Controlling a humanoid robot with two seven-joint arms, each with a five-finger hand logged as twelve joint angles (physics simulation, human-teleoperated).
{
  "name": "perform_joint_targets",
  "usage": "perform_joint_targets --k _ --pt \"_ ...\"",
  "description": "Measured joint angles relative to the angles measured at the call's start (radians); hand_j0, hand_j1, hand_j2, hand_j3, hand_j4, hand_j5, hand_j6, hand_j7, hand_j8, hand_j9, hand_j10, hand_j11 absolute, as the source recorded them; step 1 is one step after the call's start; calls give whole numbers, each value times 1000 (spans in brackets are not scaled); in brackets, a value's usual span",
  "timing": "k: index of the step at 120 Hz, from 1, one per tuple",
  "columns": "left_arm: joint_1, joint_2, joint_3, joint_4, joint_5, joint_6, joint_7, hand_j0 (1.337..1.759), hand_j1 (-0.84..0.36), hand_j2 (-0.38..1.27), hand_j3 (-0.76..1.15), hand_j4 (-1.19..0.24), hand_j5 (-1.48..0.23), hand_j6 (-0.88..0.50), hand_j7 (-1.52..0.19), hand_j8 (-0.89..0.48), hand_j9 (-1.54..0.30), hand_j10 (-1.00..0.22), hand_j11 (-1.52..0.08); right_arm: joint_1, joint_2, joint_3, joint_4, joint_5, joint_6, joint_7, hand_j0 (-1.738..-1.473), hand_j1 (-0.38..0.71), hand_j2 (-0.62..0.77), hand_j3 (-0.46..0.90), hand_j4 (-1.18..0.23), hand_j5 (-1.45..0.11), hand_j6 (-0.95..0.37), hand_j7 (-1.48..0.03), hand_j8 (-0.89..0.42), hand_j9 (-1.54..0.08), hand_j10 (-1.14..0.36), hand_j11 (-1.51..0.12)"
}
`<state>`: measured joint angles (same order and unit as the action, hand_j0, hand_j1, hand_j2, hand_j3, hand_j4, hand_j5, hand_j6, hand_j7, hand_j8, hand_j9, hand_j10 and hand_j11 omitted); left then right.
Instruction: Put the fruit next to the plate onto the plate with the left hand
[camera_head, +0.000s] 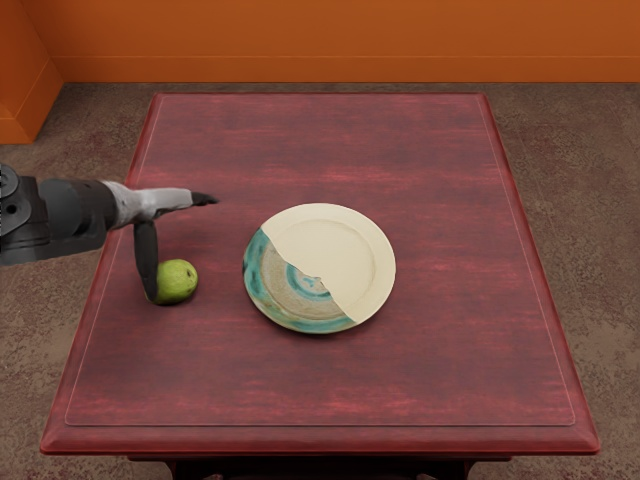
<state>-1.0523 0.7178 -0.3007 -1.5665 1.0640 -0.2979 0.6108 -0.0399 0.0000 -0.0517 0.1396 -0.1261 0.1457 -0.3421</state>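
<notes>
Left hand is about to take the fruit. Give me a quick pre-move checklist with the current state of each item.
1. Fruit lies on the table, left of the plate and apart from it: ok.
2. Left hand is at the fruit, one finger hanging down by its left side: ok.
3. Finger actually touching the fruit: cannot tell.
4. Grasp closed: not ok; the fingers are spread and one points toward the plate.
5. Plate lies flat, right of the fruit: ok.
6. Right arm out of the way: cannot tell, it is not in view.
</notes>
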Motion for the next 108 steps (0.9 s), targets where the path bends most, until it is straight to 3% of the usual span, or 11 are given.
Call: perform_joint_targets --k 59,108 --pt "9 22 187 -120 128 223 0 1658 317 8 0 -33 -38 -34 -37 -34 -37 -32 -37 0 0 0 0 -1 0 0 -1658 -349 0 0 0 0 0 0 0 0 0 0" --pt "6 68 261 -172 192 329 0 1658 107 44 0 -209 -265 -210 -265 -210 -265 -208 -265 0 0 0 0 -1 0 0 -1658 -349 0 0 0 0 0 0 0 0 0 0"
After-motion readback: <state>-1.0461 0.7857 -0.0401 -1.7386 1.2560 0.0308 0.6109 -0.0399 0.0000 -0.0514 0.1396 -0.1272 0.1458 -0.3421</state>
